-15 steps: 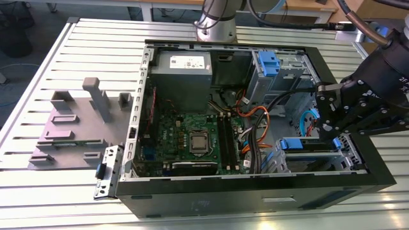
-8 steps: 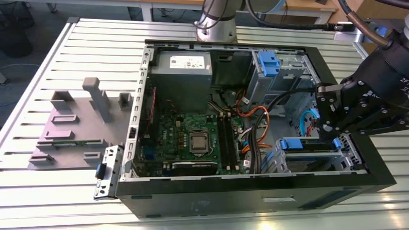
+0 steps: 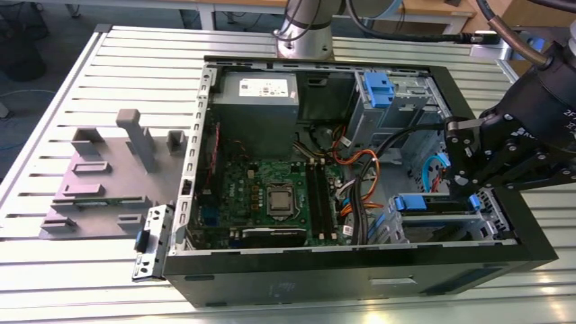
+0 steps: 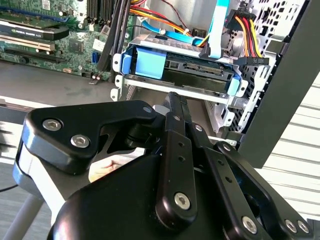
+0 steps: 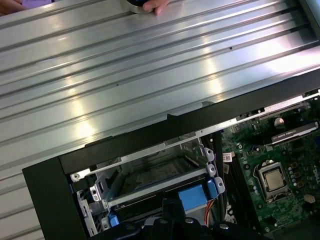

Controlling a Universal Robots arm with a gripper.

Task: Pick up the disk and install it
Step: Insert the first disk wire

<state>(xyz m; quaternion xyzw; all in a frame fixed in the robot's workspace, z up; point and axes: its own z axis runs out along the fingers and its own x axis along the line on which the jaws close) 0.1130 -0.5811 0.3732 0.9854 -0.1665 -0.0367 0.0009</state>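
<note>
The disk [image 4: 200, 67] stands on end in the lower drive bay of the open computer case [image 3: 360, 266], its blue carrier handle [image 4: 149, 62] facing outward. That same blue handle [image 3: 421, 202] sits at the case's front corner on the exterior view's right, and it also appears in the first wrist view [image 5: 193, 197]. My gripper [image 4: 173, 98] is shut with nothing in it, its tip just in front of the bay's metal rail below the disk. The black gripper [image 3: 466, 190] hangs over the case's wall on the exterior view's right, beside the bay.
Inside the case are a green motherboard [image 3: 270, 196], a grey power-supply box [image 3: 259, 89], orange and blue cables [image 3: 360, 165] and an upper bay with a blue clip [image 3: 376, 86]. A grey fixture [image 3: 108, 175] lies on the slatted table. A person's fingers [image 5: 158, 6] show at the top edge of the first wrist view.
</note>
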